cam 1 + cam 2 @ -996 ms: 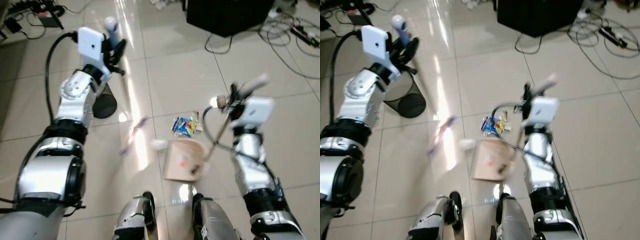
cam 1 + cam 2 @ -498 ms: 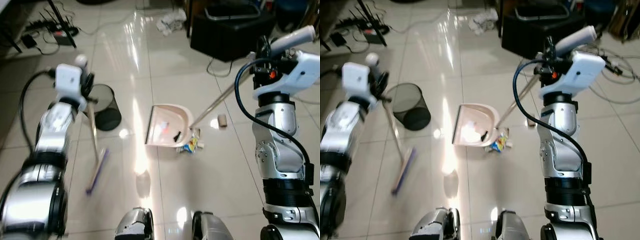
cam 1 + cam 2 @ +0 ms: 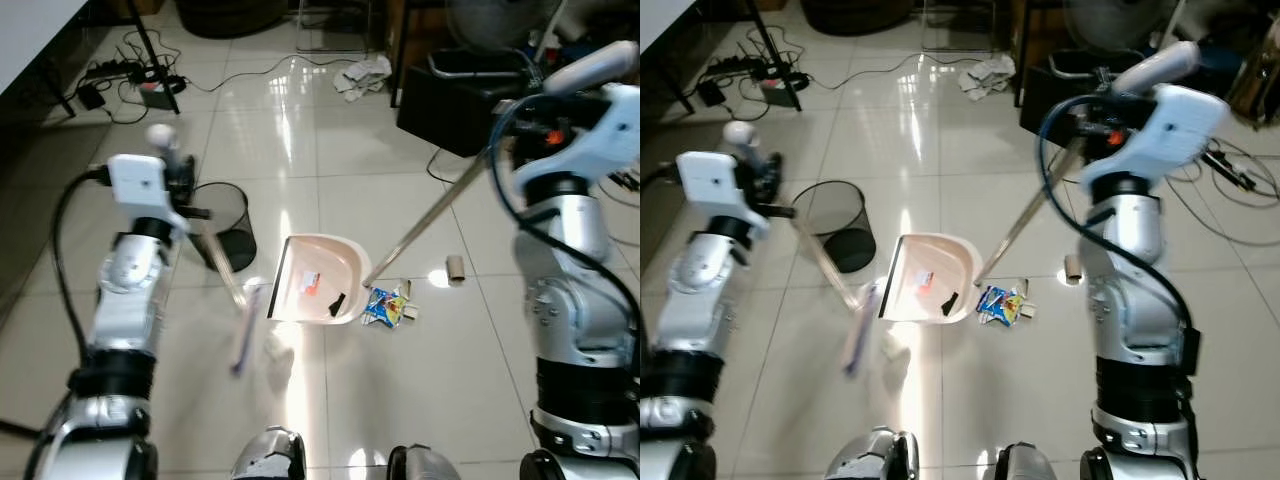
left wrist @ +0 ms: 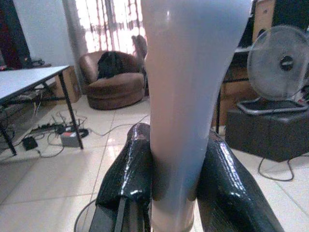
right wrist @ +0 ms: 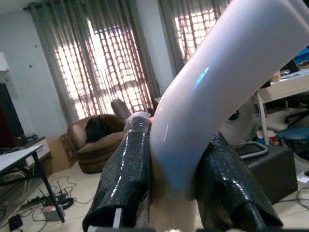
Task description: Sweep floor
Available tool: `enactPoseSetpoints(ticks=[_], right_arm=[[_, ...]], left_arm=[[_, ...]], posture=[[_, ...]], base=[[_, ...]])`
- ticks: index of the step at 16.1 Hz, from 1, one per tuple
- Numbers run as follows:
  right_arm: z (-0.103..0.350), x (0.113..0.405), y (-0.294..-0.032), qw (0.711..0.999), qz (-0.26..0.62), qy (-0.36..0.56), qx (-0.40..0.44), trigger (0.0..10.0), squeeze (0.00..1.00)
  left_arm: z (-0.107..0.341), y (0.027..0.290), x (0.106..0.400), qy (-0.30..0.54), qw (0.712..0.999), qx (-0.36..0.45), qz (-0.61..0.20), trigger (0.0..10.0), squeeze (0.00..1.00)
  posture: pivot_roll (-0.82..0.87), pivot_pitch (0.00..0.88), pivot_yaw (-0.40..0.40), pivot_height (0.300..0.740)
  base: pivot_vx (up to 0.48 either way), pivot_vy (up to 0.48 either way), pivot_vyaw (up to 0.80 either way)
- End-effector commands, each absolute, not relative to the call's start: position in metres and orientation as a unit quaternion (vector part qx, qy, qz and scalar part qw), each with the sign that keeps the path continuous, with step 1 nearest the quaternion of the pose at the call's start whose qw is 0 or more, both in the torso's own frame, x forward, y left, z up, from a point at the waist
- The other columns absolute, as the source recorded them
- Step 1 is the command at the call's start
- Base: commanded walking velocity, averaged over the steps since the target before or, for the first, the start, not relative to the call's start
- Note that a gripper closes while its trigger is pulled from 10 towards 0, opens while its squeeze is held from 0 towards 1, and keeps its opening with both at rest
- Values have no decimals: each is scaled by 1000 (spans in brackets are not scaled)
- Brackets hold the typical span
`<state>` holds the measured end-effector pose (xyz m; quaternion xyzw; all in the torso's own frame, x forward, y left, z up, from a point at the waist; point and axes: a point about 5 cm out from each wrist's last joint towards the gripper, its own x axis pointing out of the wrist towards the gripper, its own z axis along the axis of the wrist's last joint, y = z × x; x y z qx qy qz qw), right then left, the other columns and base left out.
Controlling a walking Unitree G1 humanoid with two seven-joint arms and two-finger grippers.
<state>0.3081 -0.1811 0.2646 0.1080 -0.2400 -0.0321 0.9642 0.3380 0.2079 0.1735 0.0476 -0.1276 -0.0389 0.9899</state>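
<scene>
My left gripper (image 3: 178, 172) is shut on the white top of a broom handle (image 4: 186, 96), one black finger (image 4: 133, 169) on each side. The stick slants down to the blurred broom head (image 3: 244, 326), just left of the dustpan. The pale dustpan (image 3: 322, 288) is held above the tiles with a black scrap (image 3: 336, 301) and a small label inside. Its long metal handle (image 3: 430, 220) rises to my right gripper (image 3: 1106, 100), shut on the curved white grip (image 5: 193, 111). A blue snack wrapper (image 3: 385, 306) lies by the pan's right edge, and a cardboard roll (image 3: 456, 267) lies farther right.
A black mesh bin (image 3: 228, 224) stands left of the dustpan, behind the broom stick. A black case (image 3: 455, 100) sits at the back right beside loose cables (image 3: 1230, 165). Power strips and wires (image 3: 140, 85) lie at the back left, and crumpled cloth (image 3: 365, 74) beyond.
The camera has risen and now looks farther out. The broom head has swung right, toward the dustpan's left edge. Both grippers keep hold of their handles.
</scene>
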Motion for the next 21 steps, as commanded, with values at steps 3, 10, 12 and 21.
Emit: enactPoseSetpoints(ticks=[3, 10, 12, 21], right_arm=[[279, 298, -177, 957, -29, -266, 113, 10000, 0], [264, 298, -188, 964, -68, -234, 109, 10000, 0], [259, 295, -191, 965, -77, -229, 106, 10000, 0], [264, 295, -191, 963, -48, -232, 130, 10000, 0]], left_arm=[[183, 187, 324, -151, 979, 104, -91, 10000, 0], [189, 176, 325, -145, 981, 98, -85, 10000, 0], [186, 175, 326, -138, 982, 100, -85, 10000, 0], [179, 175, 322, -130, 985, 92, -64, 10000, 0]], posture=[[7, 10, 92, 740], [7, 11, 98, 740], [-5, 1, 106, 740], [-7, 2, 66, 740]], base=[[0, 0, 800], [298, 0, 314], [338, 0, 0], [350, 0, 0]])
